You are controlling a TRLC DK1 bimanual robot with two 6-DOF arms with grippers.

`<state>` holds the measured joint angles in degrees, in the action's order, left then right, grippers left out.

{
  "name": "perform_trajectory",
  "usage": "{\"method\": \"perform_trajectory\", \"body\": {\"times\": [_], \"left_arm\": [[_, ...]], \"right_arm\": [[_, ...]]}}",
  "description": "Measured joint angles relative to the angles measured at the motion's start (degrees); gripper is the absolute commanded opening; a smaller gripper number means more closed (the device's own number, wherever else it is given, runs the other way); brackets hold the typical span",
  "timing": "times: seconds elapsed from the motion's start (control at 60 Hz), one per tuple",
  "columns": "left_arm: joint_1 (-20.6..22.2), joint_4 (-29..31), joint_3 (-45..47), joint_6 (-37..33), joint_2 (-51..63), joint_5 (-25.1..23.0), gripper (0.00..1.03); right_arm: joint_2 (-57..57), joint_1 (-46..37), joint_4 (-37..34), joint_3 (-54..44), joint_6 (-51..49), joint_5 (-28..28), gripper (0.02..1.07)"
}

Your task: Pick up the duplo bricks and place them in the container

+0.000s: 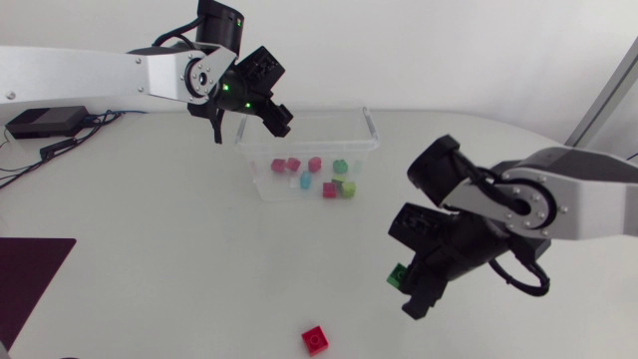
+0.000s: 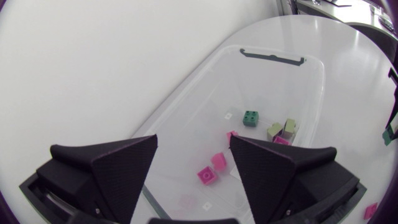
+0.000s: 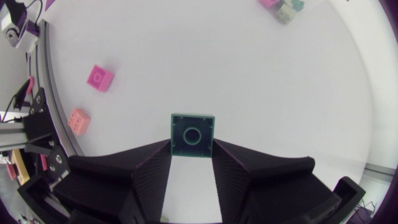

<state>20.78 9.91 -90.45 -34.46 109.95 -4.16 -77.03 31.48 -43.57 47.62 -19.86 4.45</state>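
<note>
The clear plastic container (image 1: pixel 367 128) stands at the back middle of the table, with several bricks in it, pink (image 1: pixel 279 166), teal and green (image 1: pixel 348 188). My left gripper (image 1: pixel 267 108) hangs above its back left corner. In the left wrist view this gripper (image 2: pixel 194 163) is open and empty, with the container (image 2: pixel 186 93), a green brick (image 2: pixel 251 117) and pink bricks (image 2: pixel 207 176) below it. My right gripper (image 1: pixel 407 286) is low over the table's front right, shut on a green brick (image 3: pixel 193 135) held at its fingertips (image 3: pixel 158 162). A red brick (image 1: pixel 317 339) lies near the front edge.
In the right wrist view a pink brick (image 3: pixel 99 77) and a salmon brick (image 3: pixel 79 119) lie on the table close to its edge. A dark mat (image 1: pixel 30 269) sits at the front left. A black box (image 1: pixel 45 122) with cables rests at the back left.
</note>
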Motion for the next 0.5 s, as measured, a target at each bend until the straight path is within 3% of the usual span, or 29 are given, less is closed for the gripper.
{"method": "perform_trajectory", "body": {"times": [0.117, 0.283, 0.5], "left_arm": [[-0.2, -0.5, 1.0, 0.0, -0.8, 0.0, 0.98], [-0.3, -0.1, 10.7, -0.9, -9.3, -1.6, 0.98], [3.6, 7.5, 22.9, -5.5, -23.8, -4.5, 0.98]], "right_arm": [[0.2, -2.0, 0.0, 5.6, -0.4, 0.0, 0.38], [-1.4, -4.6, 0.7, 13.9, -1.2, 0.1, 0.38], [-7.9, -6.5, 6.4, 22.5, -1.2, 0.2, 0.38]]}}
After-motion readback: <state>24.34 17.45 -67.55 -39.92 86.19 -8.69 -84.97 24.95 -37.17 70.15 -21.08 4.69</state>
